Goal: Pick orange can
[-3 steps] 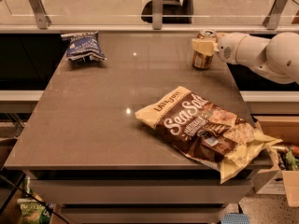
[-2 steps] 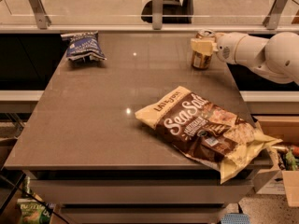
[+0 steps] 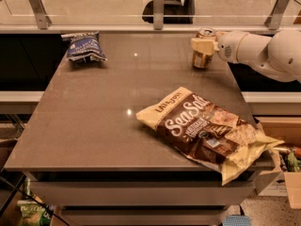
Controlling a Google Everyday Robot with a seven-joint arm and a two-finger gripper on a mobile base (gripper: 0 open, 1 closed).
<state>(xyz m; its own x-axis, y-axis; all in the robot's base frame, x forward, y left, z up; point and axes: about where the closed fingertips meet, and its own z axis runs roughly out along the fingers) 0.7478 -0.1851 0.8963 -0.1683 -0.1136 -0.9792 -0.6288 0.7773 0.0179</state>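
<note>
The orange can stands upright at the far right of the grey table; its silver top shows. My gripper reaches in from the right on a white arm. A pale finger lies across the front of the can's body and the other finger is hidden behind it. The gripper is shut on the can, whose base is at the table surface.
A large brown Sea Salt chip bag lies at the front right, overhanging the table edge. A small blue chip bag lies at the far left corner. A glass railing runs behind the table. Cardboard boxes stand on the floor at the right.
Almost nothing has moved. My gripper stays at the orange can at the far right, and the can has shifted by at most a hair.
</note>
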